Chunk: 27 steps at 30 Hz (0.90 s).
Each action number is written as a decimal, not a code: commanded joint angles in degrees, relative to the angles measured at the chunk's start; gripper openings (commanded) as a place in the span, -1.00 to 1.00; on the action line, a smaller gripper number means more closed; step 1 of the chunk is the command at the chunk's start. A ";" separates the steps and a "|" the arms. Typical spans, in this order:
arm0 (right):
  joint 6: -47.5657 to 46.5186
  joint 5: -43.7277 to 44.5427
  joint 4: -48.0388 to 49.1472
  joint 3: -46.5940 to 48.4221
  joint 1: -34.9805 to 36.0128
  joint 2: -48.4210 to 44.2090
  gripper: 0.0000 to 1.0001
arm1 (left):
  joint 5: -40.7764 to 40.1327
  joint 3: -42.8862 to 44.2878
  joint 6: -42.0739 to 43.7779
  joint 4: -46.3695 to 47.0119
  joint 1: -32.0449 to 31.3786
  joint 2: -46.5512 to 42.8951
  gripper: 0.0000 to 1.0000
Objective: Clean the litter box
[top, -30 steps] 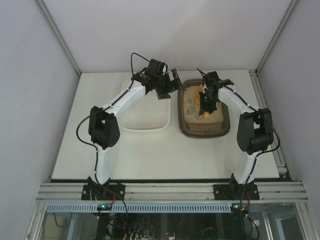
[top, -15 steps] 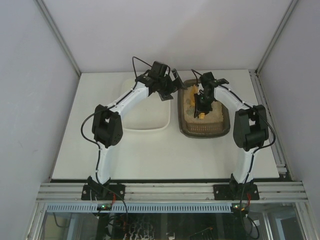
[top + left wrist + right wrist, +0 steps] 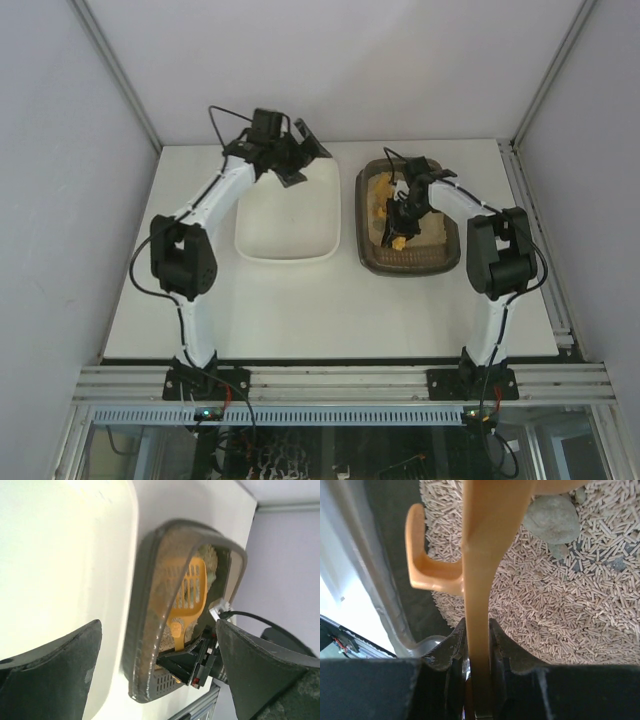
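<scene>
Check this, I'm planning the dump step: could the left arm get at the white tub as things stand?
Probably yes: the left tool hangs open over the white tub, nothing between them; the right tool grips the scoop in the litter box.

Right wrist view: the scoop [image 3: 479, 570] loses its slotted head past the top edge, and there goes the handle's lower end, swallowed between the right gripper [image 3: 477, 635] pads. A grey lump [image 3: 552, 517] sits partly behind the scoop. Over on the left wrist view, the left gripper [image 3: 159, 627] shows blurred fingers [image 3: 55, 665] clipped by the bottom edge, and the white tub [image 3: 65, 555] runs off top and left. From above, the right arm [image 3: 455, 205] covers part of the litter box [image 3: 408, 262].
</scene>
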 commanded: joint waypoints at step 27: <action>16.23 -18.82 38.73 -40.72 -8.62 -37.68 -1.00 | -15.70 -32.02 38.01 -1.11 7.91 -41.49 0.99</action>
